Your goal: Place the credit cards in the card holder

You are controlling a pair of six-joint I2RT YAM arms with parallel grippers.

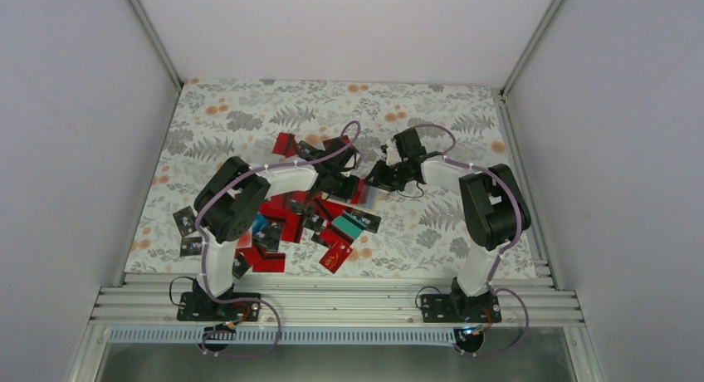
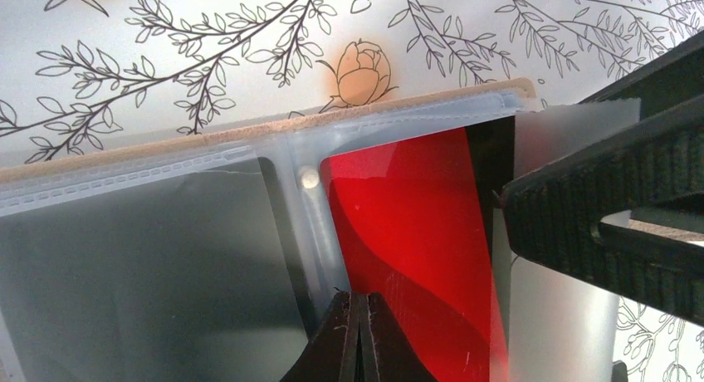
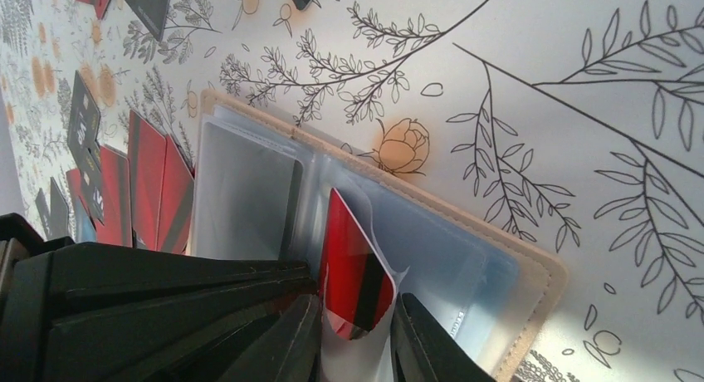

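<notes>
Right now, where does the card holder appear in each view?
Top external: card holder mid-picture, mostly hidden.
Left wrist: card holder fills the lower part, sleeves open.
Right wrist: card holder centre, lying open.
Shared landmark, both wrist views: orange flower beside its tan edge.

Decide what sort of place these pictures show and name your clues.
Most likely a robotics lab test cell: plain white panel walls in aluminium framing, black-and-white left robot arm and right robot arm bolted to a ribbed metal rail.
</notes>
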